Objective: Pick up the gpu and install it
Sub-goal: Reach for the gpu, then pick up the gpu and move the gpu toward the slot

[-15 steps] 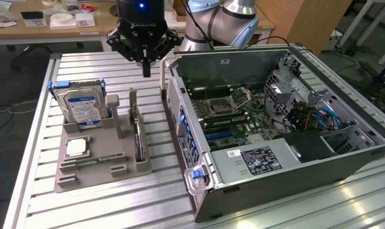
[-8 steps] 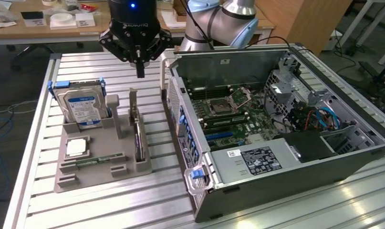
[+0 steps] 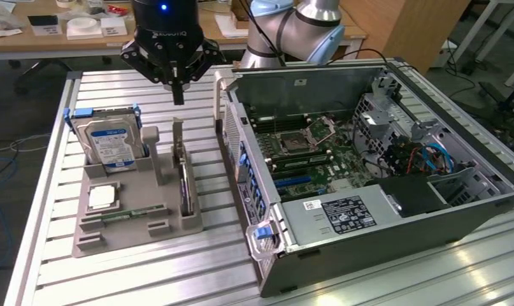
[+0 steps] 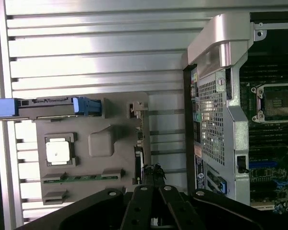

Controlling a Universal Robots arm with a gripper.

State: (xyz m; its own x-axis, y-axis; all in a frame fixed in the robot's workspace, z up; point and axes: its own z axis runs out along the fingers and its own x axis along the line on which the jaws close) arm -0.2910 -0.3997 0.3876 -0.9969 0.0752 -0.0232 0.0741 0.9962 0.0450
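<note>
Nearest the wrist camera: the gripper (image 3: 178,97), fingers pressed together, holding nothing, hanging above the far end of the gpu (image 3: 183,183). Seems to be the approach for the pick. Better to part the fingers first, line them across the thin card, and come straight down without tilt. Stands on edge in the grey tray (image 3: 112,237), just to the exterior view's left of the open computer case (image 3: 393,252). Dark and thin edge-on, with a pale metal bracket at the far end.

Support: slotted aluminium table (image 3: 155,280).
Exterior view's left: grey parts tray (image 3: 125,241), on table.
Exterior view's right: open computer case (image 3: 393,255), on table.
</note>
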